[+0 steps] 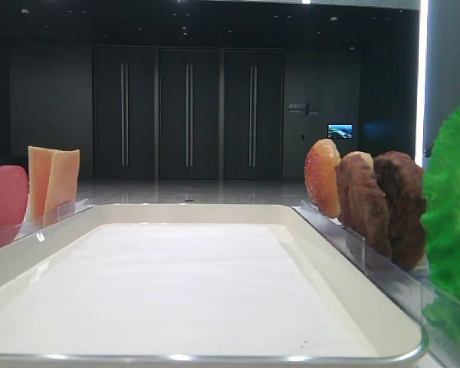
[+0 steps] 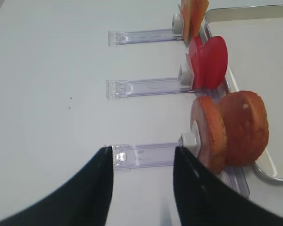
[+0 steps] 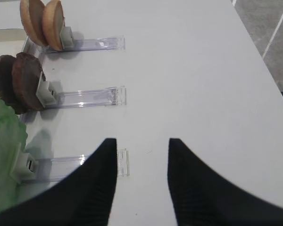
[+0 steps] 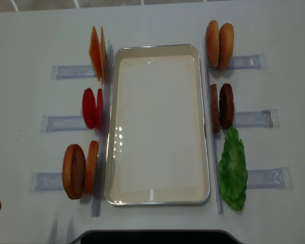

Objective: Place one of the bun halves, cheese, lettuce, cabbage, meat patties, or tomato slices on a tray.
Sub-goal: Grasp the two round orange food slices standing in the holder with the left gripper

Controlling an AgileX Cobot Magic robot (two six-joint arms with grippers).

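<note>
Nothing has gone onto the tray (image 4: 157, 51) yet: its white floor is bare in both high views, so the whole of the task seems to remain.

The left tool (image 2: 141, 162) hangs above the surface (image 2: 52, 94) with its two dark fingers apart and nothing between them. Just ahead of it and a little to its right stands a pair of bun halves (image 2: 231, 132) on edge in a clear rack (image 2: 146, 155), whose near end shows in the gap between the fingers. Farther ahead along the same side stand the tomato slices (image 2: 210, 61), and beyond them the cheese (image 2: 194, 14), each in its own rack, all just beside the tray's long edge.

The right tool (image 3: 142, 157) is likewise spread and empty, hovering over bare surface. Ahead and to its left the lettuce (image 3: 4, 150) sits nearest, then the meat patties (image 3: 19, 84), then a second pair of bun halves (image 3: 42, 21) farthest off.

Every item is upright in its holder and untouched. As I judge it, the near bun halves are the left tool's likeliest first pick; approach, grasp, carry and release are all left to do.
</note>
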